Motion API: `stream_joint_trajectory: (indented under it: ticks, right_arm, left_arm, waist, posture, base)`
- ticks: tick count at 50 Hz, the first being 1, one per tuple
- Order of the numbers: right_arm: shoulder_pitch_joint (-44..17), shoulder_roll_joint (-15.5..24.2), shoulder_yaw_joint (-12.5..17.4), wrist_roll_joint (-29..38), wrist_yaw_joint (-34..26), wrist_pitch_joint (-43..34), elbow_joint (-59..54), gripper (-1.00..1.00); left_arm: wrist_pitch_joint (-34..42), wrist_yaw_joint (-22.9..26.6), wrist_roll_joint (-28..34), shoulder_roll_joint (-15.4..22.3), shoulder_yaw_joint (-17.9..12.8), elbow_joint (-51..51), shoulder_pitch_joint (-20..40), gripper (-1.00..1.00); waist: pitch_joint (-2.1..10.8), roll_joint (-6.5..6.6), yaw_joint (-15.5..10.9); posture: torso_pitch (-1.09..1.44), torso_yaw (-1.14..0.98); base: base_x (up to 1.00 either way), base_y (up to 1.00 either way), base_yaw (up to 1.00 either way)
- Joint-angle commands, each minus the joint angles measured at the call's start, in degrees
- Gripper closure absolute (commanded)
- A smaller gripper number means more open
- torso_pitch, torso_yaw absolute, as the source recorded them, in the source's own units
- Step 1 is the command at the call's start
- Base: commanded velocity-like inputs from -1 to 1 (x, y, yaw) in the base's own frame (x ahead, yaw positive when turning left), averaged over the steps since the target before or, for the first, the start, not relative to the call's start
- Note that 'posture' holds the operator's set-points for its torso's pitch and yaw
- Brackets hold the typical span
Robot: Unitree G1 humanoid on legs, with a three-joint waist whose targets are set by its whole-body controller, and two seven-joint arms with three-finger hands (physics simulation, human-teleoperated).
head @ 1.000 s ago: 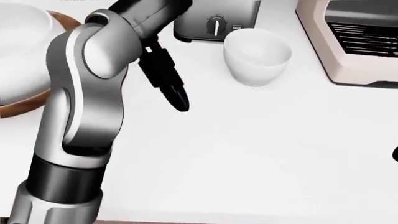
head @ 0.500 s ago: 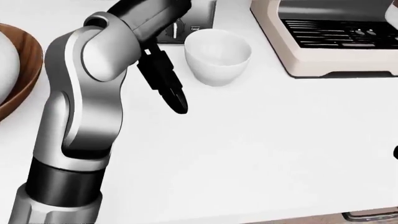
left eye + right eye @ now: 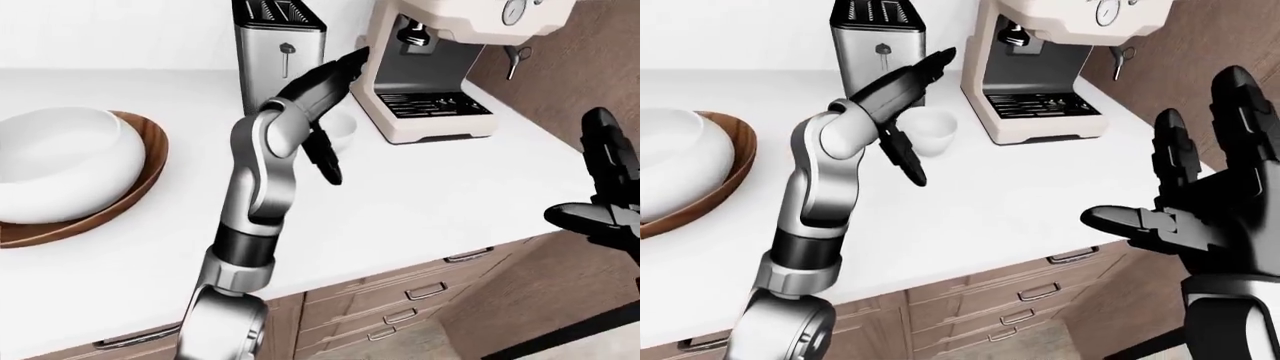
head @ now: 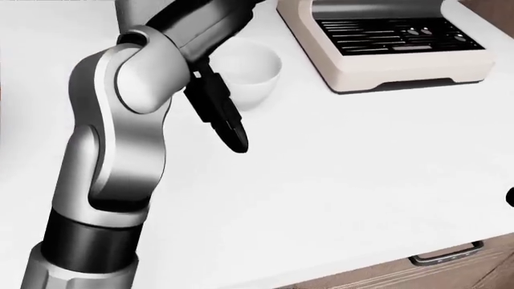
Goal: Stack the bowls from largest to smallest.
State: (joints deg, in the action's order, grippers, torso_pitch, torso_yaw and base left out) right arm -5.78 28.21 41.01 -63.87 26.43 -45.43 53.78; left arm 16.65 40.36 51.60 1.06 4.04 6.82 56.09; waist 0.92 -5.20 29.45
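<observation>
My left robot hand, fingers spread and holding nothing, hangs above the white counter just beside the small white bowl. The large white bowl sits inside the wooden bowl at the left of the left-eye view, well apart from the small one. My right robot hand is splayed wide, empty, off the counter's right edge. Toaster and espresso machine stand behind

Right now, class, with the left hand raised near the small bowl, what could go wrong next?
1. The left hand hangs open beside the small white bowl; a sideways reach could knock it toward the toaster or espresso machine.
2. The bent left arm hides part of that bowl in the head view, so aiming may be poor.
</observation>
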Motion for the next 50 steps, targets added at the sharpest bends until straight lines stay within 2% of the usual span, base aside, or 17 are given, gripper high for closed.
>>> stream_joint_trajectory:
  ticks: [1, 16, 25, 34, 38, 40, 44, 45, 50]
  right_arm:
    - [-0.75, 0.64, 0.73, 1.32, -0.98, 1.68, 0.52, -1.00]
    - [-0.33, -0.45, 1.13, 1.89, -1.71, 1.37, 1.06, -1.00]
    - [-0.52, 0.13, 1.40, 1.05, -1.09, 1.18, 1.04, -1.00]
    - [-0.70, 0.65, 1.30, 0.37, -0.35, 1.18, 1.06, -1.00]
    - [-0.63, 0.19, 0.91, 2.03, -1.95, 1.78, 0.10, -1.00]
    - [-0.39, -0.12, 1.02, 2.45, -2.54, 1.87, 0.04, -1.00]
    - [0.13, -0.65, 1.61, 2.72, -3.32, 1.95, 0.06, -1.00]
    - [0.18, -0.78, 1.50, 2.94, -3.47, 1.97, 0.04, -1.00]
    - [0.40, -1.59, 1.01, 3.75, -3.76, 1.92, 0.40, -1.00]
  left_arm:
    - [-0.51, -0.87, -0.11, -0.06, -0.16, -2.15, 2.09, -1.00]
    - [-0.44, -3.23, -0.92, -0.20, -0.16, -1.09, 2.40, -1.00]
    - [-5.14, -6.98, 4.30, 1.35, 0.24, 6.89, 5.34, -1.00]
    - [-6.52, -6.91, 6.64, 1.06, -0.05, 13.69, 7.51, -1.00]
    - [-7.25, -8.07, 6.51, 1.37, -0.28, 19.33, 10.51, -1.00]
    - [-7.73, -7.37, 7.22, 1.65, 0.35, 20.28, 10.42, -1.00]
    - [-8.75, -9.19, 8.28, 2.23, -0.03, 24.26, 11.81, -1.00]
    - [-9.07, -9.24, 9.72, 2.79, 0.62, 24.83, 11.60, -1.00]
    - [-9.81, -8.51, 10.77, 2.66, 0.18, 25.78, 12.47, -1.00]
  waist:
    - [1.20, -0.02, 0.09]
    - [1.67, 0.59, 0.28]
    - [1.85, 0.66, 0.27]
    - [2.02, 0.72, 0.37]
    - [2.14, 0.68, 0.36]
    - [2.17, 0.67, 0.41]
    - [2.19, 0.73, 0.48]
    - [2.22, 0.73, 0.47]
    - [2.29, 0.90, 0.70]
  posture:
    - [0.00, -0.48]
    - [0.00, -0.46]
    - [0.00, -0.46]
    - [0.00, -0.46]
    - [0.00, -0.46]
    - [0.00, -0.46]
    - [0.00, -0.46]
    - [0.00, -0.46]
    - [0.00, -0.46]
  base:
    - [0.00, 0.00, 0.00]
    - [0.00, 0.00, 0.00]
    - [0.00, 0.00, 0.00]
    - [0.00, 0.00, 0.00]
    - [0.00, 0.00, 0.00]
    - [0.00, 0.00, 0.00]
    - [0.00, 0.00, 0.00]
    - [0.00, 0.00, 0.00]
    - [0.00, 0.00, 0.00]
